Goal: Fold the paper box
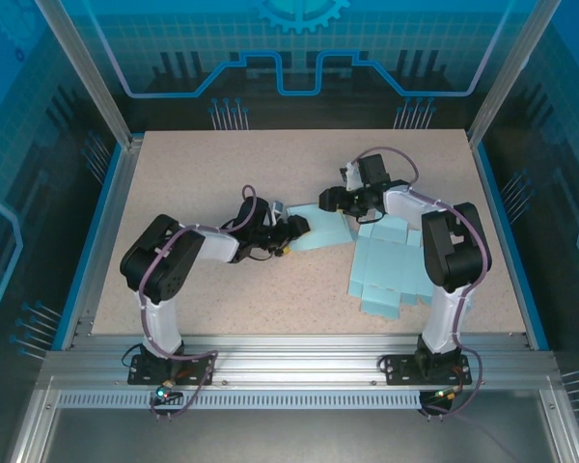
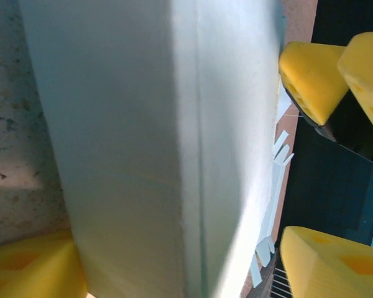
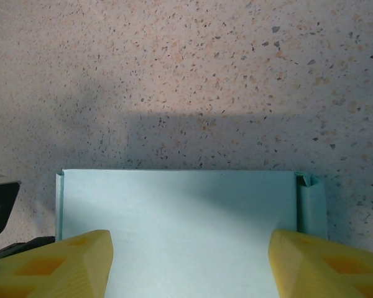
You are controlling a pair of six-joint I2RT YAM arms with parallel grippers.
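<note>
**Operator:** Report the step in hand.

**Unit:** As I judge it: handling and setting down a folded paper box. A separate sheet lies right of the table (image 1: 193, 174) centre, mostly flat, with its flaps spread toward the table's near right corner. The piece at the table centre is the folded box.

**Operator:** End effector status?

**Unit:** My left gripper (image 1: 297, 230) is at the table centre with its jaws spread and the end of the folded box between them. In the left wrist view one pad (image 2: 31, 267) touches the box and the other is apart from it, so there is no pinch. My right gripper (image 1: 330, 201) sits just past the table centre, toward the far edge. Its jaws are spread wide over a flat panel whose far edge lies ahead of my fingertips (image 3: 68, 264). I cannot tell whether they press on the box.

**Operator:** Next move?

**Unit:** Judgement only.
1. Close the left jaws on the folded box.
2. Open the right gripper.

The box is light and may slide on the table.
</note>
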